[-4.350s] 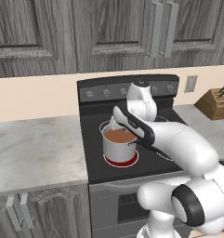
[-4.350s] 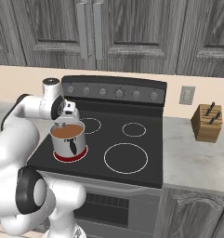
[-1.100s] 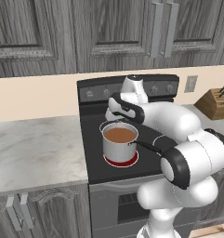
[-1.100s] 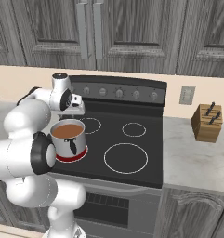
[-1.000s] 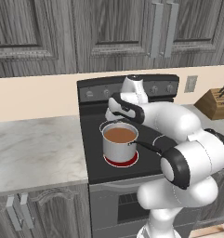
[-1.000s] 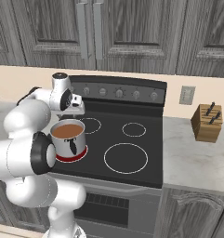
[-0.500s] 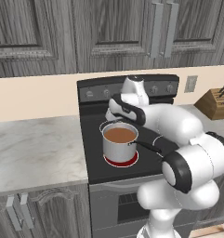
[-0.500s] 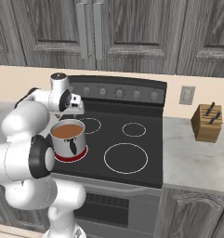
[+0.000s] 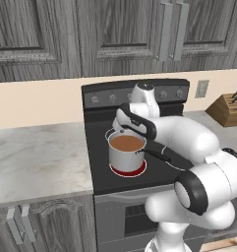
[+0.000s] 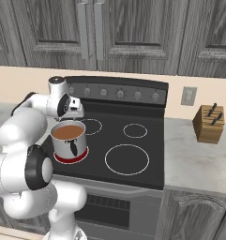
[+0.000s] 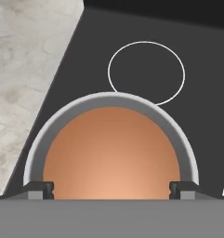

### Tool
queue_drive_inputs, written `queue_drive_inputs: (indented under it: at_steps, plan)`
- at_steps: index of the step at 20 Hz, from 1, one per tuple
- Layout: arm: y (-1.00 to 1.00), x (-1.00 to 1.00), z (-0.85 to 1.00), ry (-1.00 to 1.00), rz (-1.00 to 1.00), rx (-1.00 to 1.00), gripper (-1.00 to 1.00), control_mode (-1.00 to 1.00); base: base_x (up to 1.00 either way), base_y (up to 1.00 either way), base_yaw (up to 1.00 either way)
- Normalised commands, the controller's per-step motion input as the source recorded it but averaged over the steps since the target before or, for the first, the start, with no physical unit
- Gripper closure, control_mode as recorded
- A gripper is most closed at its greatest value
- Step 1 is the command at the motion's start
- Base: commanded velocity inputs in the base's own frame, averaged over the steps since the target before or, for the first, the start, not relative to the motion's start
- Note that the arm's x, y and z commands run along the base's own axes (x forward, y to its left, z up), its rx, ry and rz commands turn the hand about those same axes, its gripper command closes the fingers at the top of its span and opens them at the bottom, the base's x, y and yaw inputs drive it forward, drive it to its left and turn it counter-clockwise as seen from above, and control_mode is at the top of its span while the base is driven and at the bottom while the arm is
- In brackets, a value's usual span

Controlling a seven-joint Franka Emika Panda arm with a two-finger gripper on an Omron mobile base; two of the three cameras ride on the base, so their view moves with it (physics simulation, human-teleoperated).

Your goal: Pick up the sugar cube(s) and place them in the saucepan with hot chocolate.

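- Hand view is showing the gripper (image 11: 111, 188) hanging over the saucepan (image 11: 108, 101), fingers spread wide, gripping nothing.
- No sugar cube is visible; likely it is sitting inside, task nearly finishing.

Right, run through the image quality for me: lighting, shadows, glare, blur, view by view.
Left base view: flat even light, sharp, no glare on the pan. Right base view: equally even; the stove casts hardly any shadow. Hand view: soft gradient across the brown liquid, edges slightly blurred, open gripper at the bottom.
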Motion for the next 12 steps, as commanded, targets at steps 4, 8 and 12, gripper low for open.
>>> queue_drive_inputs:
  at_steps: [4, 8, 12]
  plan:
    - [0.0, -0.02, 0.0, -0.01, 0.0, 0.0, -1.0, -1.0, 0.0, 0.0, 0.0]
    - [0.0, -0.19, 0.0, -0.07, 0.0, 0.01, -1.0, -1.0, 0.0, 0.0, 0.0]
    - [-0.04, -0.49, 0.03, -0.17, 0.0, 0.07, -1.0, -1.0, 0.0, 0.0, 0.0]
